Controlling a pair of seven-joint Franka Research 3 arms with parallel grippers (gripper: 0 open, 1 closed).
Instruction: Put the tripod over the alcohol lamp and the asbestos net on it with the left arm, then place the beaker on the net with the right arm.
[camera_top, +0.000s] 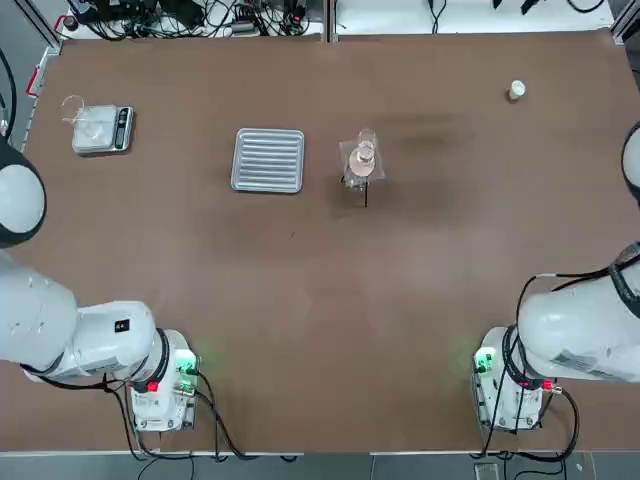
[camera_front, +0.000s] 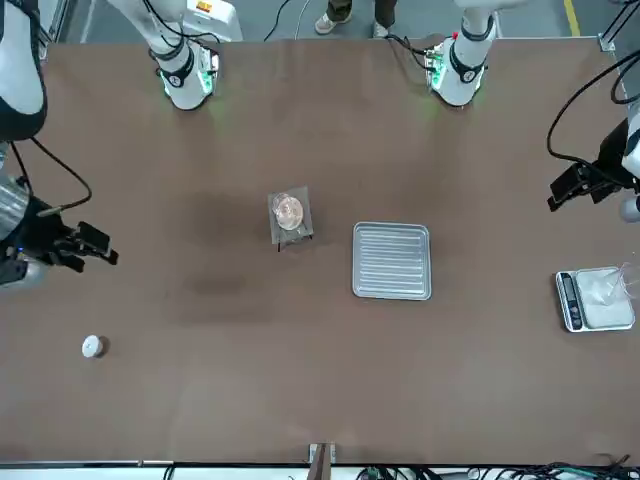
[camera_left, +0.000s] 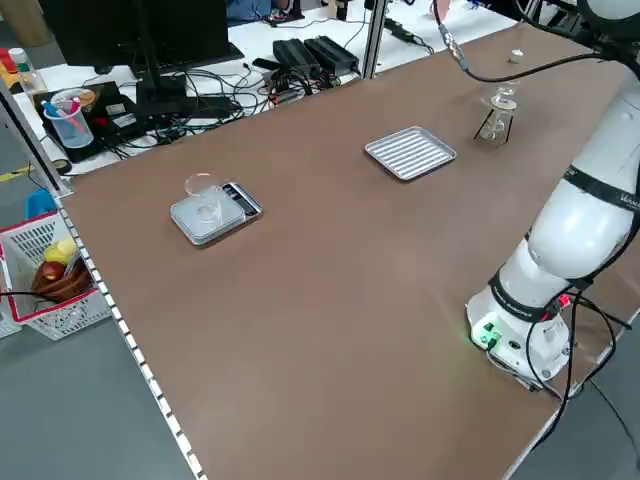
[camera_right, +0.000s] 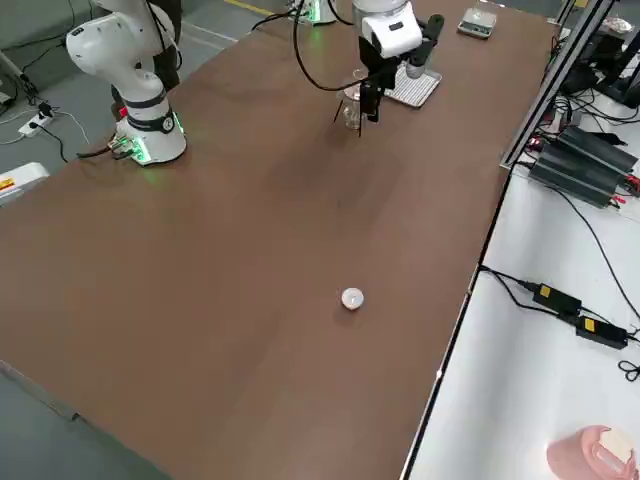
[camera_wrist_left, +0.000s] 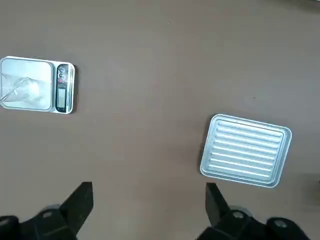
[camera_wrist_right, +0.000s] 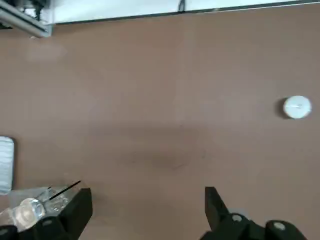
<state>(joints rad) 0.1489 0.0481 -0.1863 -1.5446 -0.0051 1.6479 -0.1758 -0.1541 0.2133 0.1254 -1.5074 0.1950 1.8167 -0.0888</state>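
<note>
Fingers of both the left gripper and right gripper stand spread and empty, while just beside the ribbed tray the beaker apparently tops the asbestos net, so the task looks finished.

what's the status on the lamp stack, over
Left claw open, empty, parked at its table edge. Right claw open, empty, off to its side. Beaker sits on net atop tripod; lamp hidden. Nothing in the way.

left hand open, right hand open, both raised
</note>
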